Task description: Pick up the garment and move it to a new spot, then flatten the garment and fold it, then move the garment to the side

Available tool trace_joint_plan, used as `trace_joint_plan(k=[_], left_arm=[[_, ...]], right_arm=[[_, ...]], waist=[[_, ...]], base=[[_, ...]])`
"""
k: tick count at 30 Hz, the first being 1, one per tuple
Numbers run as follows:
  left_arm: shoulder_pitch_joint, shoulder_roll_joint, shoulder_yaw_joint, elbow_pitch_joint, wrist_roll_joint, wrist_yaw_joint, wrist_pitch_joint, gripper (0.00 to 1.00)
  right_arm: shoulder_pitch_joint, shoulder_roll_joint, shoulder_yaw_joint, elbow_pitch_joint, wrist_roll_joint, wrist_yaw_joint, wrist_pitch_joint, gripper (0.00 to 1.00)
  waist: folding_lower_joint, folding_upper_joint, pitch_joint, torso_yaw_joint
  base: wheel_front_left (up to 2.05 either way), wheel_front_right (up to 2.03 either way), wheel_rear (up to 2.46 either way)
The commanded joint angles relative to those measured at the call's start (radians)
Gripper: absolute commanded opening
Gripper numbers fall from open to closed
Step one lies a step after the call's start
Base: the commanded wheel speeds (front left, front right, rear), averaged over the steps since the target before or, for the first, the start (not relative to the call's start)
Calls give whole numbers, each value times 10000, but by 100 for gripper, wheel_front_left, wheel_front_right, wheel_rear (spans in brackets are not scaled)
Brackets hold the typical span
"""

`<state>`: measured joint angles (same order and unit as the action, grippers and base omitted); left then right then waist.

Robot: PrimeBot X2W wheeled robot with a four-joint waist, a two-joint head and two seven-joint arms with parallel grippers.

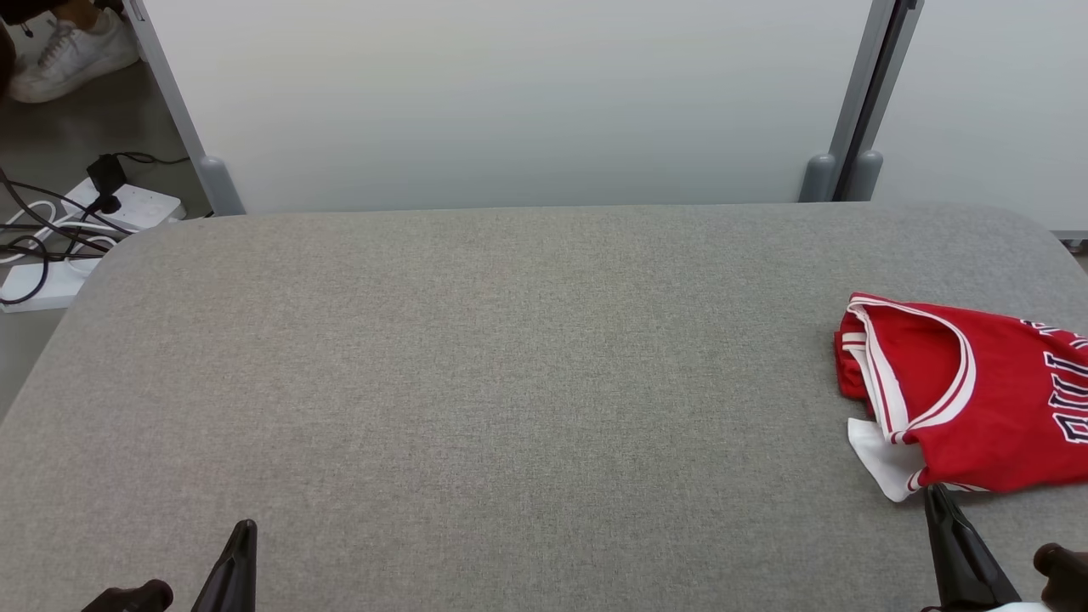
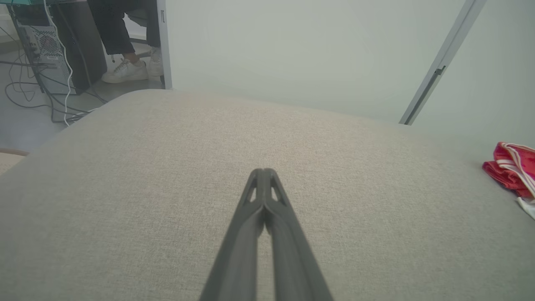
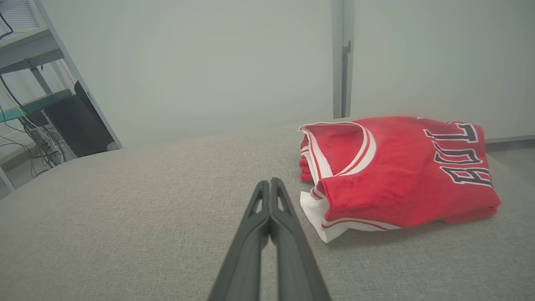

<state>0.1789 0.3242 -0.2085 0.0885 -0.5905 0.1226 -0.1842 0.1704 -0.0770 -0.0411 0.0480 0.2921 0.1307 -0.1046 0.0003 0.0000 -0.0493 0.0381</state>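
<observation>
A red jersey (image 1: pixel 977 399) with white trim and dark lettering lies folded at the right edge of the grey table (image 1: pixel 510 382). The right wrist view has the jersey (image 3: pixel 401 171) just ahead and to the right of my fingers. My right gripper (image 1: pixel 935 493) is shut and empty, its tip close to the jersey's near left corner, apart from the cloth. My left gripper (image 1: pixel 246 527) sits at the lower left, shut with nothing in it, far from the jersey. In the left wrist view the closed fingertips (image 2: pixel 264 172) point over bare table, and the jersey (image 2: pixel 512 169) peeks in at the far right.
Pale partition panels (image 1: pixel 510 102) with grey posts stand behind the table. Power strips and cables (image 1: pixel 76 229) lie on the floor at the left. A person's white shoe (image 1: pixel 72 55) is at the top left. A computer and shelving (image 3: pixel 42 117) stand beyond the table's left side.
</observation>
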Motion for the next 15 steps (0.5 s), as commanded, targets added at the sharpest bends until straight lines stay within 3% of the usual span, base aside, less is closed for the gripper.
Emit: trace_joint_plan(k=[1, 15], left_arm=[[-424, 121, 238, -166, -237, -121, 53, 0], [-748, -219, 589, 94, -1501, -431, 401, 0]], right_arm=[[-394, -128, -55, -200, 301, 0, 43, 0], [-698, -99, -113, 78, 1933, 0, 289, 0]], waist=[[-2, 0, 8, -5], [-3, 0, 72, -52]], base=[[0, 0, 0], [0, 0, 0]])
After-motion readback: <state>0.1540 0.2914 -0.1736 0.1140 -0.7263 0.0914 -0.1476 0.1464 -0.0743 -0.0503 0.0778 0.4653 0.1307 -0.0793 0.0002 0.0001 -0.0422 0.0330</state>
